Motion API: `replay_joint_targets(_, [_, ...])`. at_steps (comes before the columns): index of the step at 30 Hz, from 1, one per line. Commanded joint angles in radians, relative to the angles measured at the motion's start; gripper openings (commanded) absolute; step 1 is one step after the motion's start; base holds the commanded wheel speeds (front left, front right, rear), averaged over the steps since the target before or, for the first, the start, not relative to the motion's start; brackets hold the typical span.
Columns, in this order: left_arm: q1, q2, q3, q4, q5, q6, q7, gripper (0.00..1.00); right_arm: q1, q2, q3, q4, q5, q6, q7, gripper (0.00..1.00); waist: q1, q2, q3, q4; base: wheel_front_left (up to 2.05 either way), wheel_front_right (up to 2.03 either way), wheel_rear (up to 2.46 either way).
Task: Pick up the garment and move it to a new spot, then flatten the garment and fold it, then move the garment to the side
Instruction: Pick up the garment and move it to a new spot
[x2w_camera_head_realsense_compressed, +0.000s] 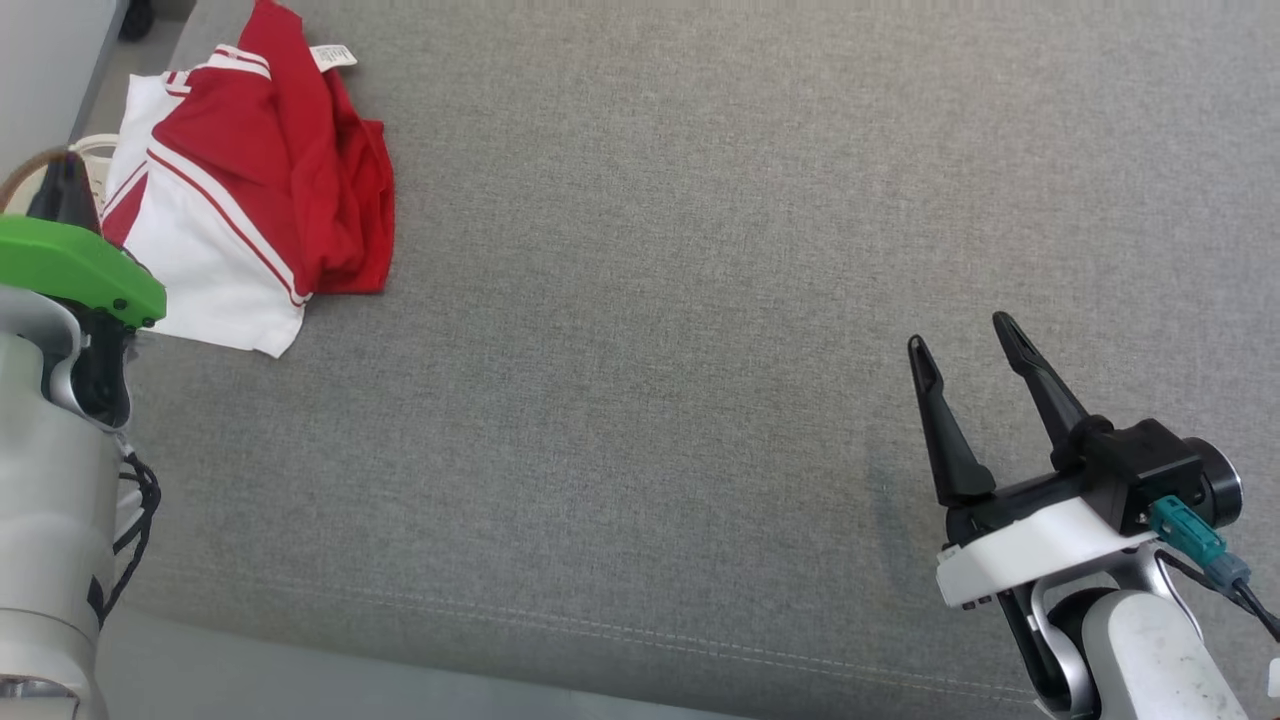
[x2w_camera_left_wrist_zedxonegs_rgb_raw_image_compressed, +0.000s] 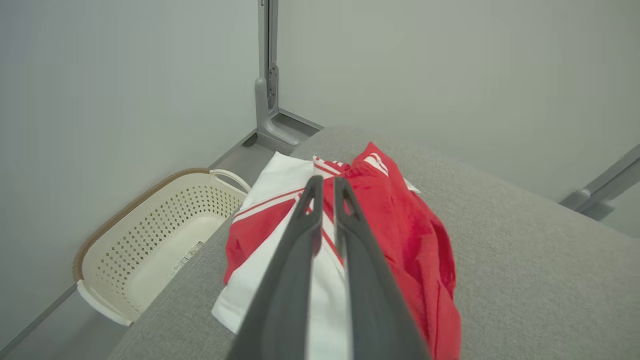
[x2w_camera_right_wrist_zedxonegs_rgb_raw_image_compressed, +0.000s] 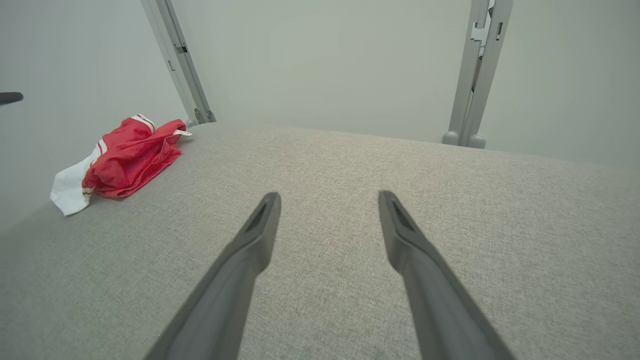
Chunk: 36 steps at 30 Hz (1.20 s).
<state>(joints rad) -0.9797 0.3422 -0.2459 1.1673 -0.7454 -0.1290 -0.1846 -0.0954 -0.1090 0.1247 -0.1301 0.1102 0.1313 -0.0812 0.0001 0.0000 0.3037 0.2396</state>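
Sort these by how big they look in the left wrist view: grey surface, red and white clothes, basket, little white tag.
1. grey surface
2. red and white clothes
3. basket, which looks a bit smaller, but it sits farther from the camera, so I'm unsure
4. white tag

left tool (x2w_camera_left_wrist_zedxonegs_rgb_raw_image_compressed: 327, 183) pinched closed (barely a gap); right tool (x2w_camera_head_realsense_compressed: 960, 334) spread wide.

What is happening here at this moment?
A two-armed robot is working at a grey padded surface. A red and white garment lies crumpled near its far left corner. The left end effector is shut over it; a grip on the cloth is not clear. The right end effector hangs open over bare surface.
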Motion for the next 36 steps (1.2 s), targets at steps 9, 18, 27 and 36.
replay_joint_targets(9, [0.166,0.006,0.036,-0.25,0.071,0.066,-0.081,1.0,0.018,0.022,0.008,0.046,0.013,-0.001,-0.044,1.0,-0.0001,0.0,-0.132,0.033,0.0,0.0,0.0])
replay_joint_targets(18, [0.593,-0.035,0.128,-0.745,0.196,0.208,-0.079,1.0,0.035,0.039,0.013,0.087,0.022,-0.001,-0.077,1.0,-0.0001,0.0,-0.222,0.048,0.0,0.0,0.0])
replay_joint_targets(27, [0.897,-0.049,0.112,-1.022,0.26,0.284,-0.07,1.0,0.076,0.05,-0.015,0.116,0.031,-0.001,-0.091,1.0,-0.0001,0.0,-0.288,0.066,0.0,0.0,0.0])
replay_joint_targets(36, [1.005,-0.047,0.077,-1.123,0.285,0.317,-0.038,1.0,0.114,0.056,-0.035,0.122,0.037,-0.001,-0.093,1.0,-0.0001,0.0,-0.305,0.07,0.0,0.0,0.0])
